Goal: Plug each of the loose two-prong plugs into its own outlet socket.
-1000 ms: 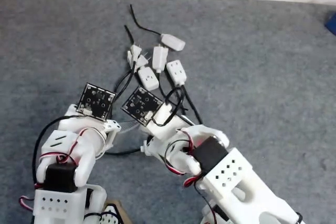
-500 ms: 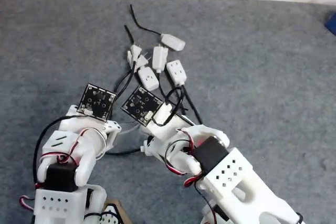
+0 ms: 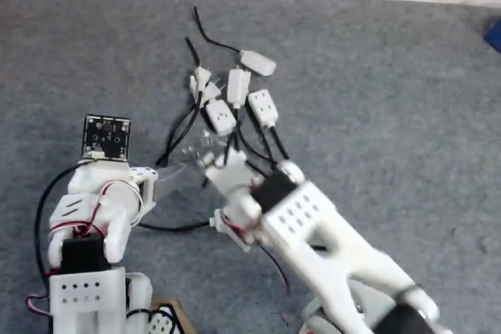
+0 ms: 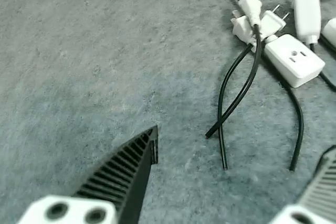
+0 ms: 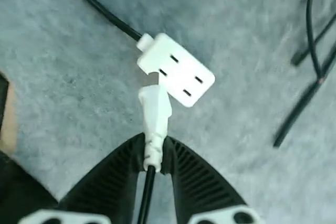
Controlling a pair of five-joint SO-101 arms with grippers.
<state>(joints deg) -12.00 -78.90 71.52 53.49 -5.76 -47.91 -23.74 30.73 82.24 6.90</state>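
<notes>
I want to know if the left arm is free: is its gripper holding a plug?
No, the left gripper is wide open above the carpet, gripping nothing.

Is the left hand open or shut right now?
Open: the left hand has its fingers wide apart, gripping nothing.

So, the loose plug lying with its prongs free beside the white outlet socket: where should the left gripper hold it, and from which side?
Probably by the plug body, just behind the prongs, coming down from above. It lies flat on the carpet, the outlet socket and another plug crowd it sideways, and the prongs must stay bare.
</notes>
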